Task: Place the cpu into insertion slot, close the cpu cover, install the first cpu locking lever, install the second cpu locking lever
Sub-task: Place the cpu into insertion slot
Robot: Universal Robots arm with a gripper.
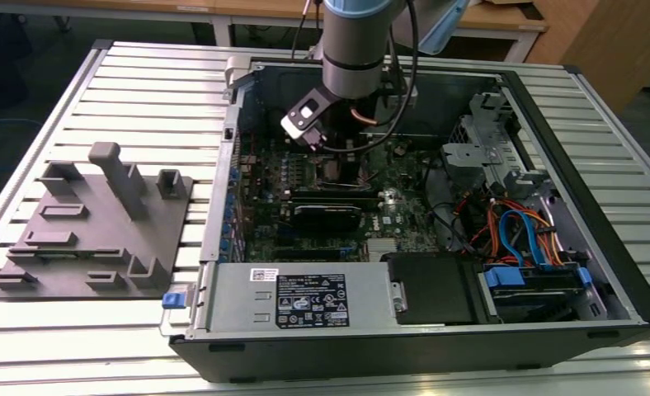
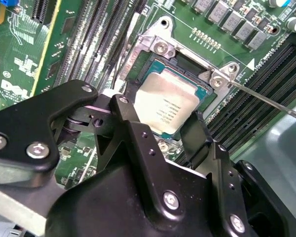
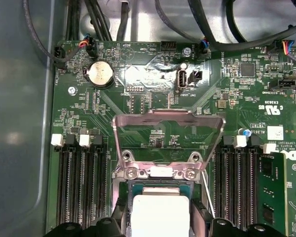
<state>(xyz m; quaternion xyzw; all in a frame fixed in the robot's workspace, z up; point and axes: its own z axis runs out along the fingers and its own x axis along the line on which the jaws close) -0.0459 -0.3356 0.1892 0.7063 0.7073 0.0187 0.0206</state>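
Step 1 of 4, placing | gripper [image 2: 163,118] clamped on cpu [image 2: 172,101] at slot [image 2: 160,47]; cover [image 3: 167,114] open | nxt you need sq., level seating

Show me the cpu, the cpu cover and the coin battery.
cpu [image 2: 165,103]: second wrist view, middle of its silver top.
cpu cover [image 3: 167,113]: first wrist view, bar opposite its hinge.
coin battery [image 3: 99,74]: first wrist view, centre of its face.

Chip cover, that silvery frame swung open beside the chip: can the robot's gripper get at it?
Probably yes. The cover is swung open right beside the chip, where the gripper sits, and nothing stands between them or over it.
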